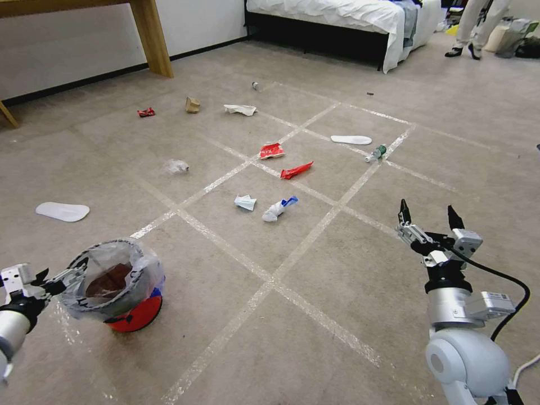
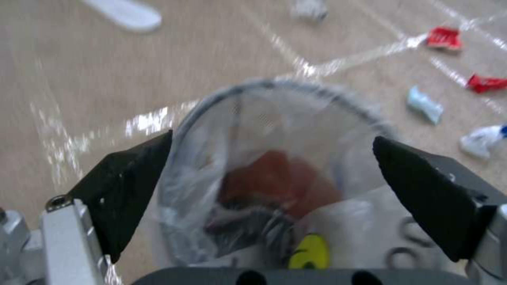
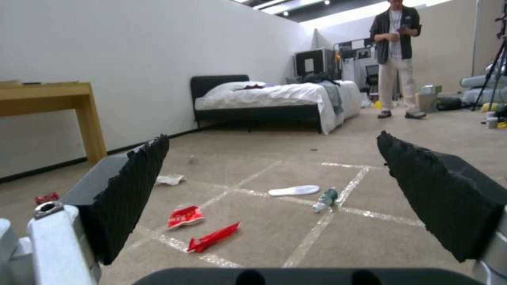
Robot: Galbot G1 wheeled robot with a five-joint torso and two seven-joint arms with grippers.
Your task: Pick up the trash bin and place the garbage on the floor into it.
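The trash bin [image 1: 120, 286] stands on the floor [image 1: 315, 281] directly in front of the left gripper [image 1: 56, 279], whose black fingers [image 2: 132, 190] are spread wide and reach to either side of the near rim; in the left wrist view the rim sits between the two pads, with the bag-lined opening just beyond them. Whether the pads already touch the rim cannot be told, but nothing is clamped. The bin looks light: thin mesh sides on a red base, with a loose clear liner draped over the rim. That liner is likely slippery and will bunch, so a hold on plastic alone would probably slide; the stiffer wire rim under it seems the better place to pinch, wall between the pads, one inside and one outside. Held by one side of the rim, the bin will probably tilt away from the gripper, and some dark and red contents already lie at its bottom. The right gripper [image 1: 430, 225] hangs above bare carpet, fingers parted and holding nothing. Ahead of it, and well apart, lies the garbage: a red wrapper [image 1: 296, 169], a flattened red packet [image 1: 271, 151], a small bottle [image 1: 376, 153] and, off to its left, crumpled tissues [image 1: 246, 202]. These are soft, thin and light, so they should crush easily and want a low, central pinch.
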